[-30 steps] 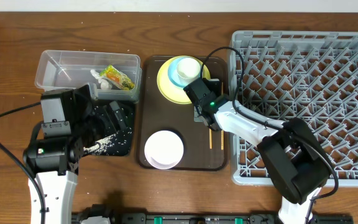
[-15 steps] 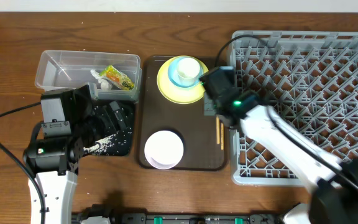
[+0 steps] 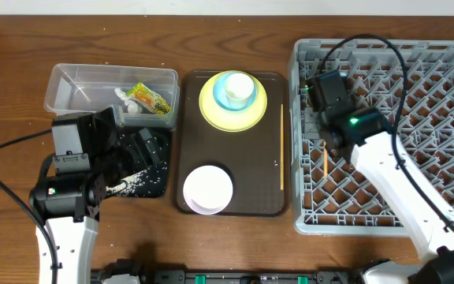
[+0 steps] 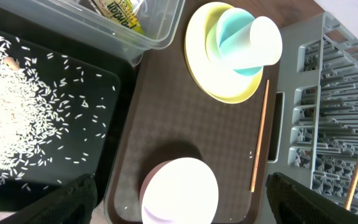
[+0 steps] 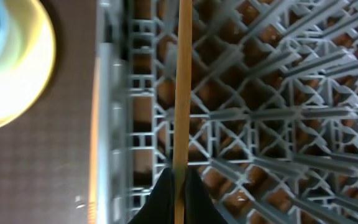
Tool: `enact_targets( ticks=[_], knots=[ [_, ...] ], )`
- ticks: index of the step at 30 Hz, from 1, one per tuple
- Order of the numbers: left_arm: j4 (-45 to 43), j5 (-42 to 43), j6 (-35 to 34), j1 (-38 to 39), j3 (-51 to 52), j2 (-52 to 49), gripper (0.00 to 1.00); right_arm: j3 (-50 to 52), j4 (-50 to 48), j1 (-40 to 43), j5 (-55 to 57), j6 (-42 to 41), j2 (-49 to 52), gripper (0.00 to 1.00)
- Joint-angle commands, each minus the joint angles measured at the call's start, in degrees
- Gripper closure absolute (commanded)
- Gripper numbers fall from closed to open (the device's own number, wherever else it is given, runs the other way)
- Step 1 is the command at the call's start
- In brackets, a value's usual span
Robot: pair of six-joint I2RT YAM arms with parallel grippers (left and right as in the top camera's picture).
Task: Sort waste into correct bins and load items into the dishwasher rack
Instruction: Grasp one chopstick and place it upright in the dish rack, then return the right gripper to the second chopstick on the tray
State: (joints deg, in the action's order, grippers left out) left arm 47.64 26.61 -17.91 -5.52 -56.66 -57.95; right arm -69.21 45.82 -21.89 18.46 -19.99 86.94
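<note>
right gripper (image 5: 178, 186): pinching one thin wooden chopstick (image 5: 182, 93) tight partway along, stick poking straight out over the big grey pegged dishwasher rack (image 3: 416, 79), near its left edge
why that grip: guessing it's aiming the stick down between the pegs
other chopstick (image 3: 281, 146): lying along the right rim of the flat brown serving tray (image 3: 247, 150), waiting
left gripper (image 3: 140, 150): hanging wide open, holding nothing, over the shallow black tray (image 3: 160, 134) of loose white rice (image 4: 11, 112)
snack wrapper (image 3: 150, 98): sitting in the clear plastic tub (image 3: 77, 87), so that bit's looking done
</note>
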Motion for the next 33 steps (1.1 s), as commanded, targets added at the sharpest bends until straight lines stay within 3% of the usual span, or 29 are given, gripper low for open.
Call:
enact_targets(
  ticks=[1, 8, 33],
  knots=[
    [0.0, -0.3, 0.7, -0.2, -0.2, 0.0, 0.11, -0.4, 0.2, 1.5, 0.1, 3.6, 2.0, 0.99],
    [0.0, -0.3, 0.7, -0.3, -0.2, 0.0, 0.11, -0.4, -0.1, 2.4, 0.2, 8.5, 4.7, 0.99],
    [0.0, -0.3, 0.7, -0.3, -0.2, 0.0, 0.11, -0.4, -0.1, 4.6, -2.4, 4.6, 7.9, 0.94]
  ],
)
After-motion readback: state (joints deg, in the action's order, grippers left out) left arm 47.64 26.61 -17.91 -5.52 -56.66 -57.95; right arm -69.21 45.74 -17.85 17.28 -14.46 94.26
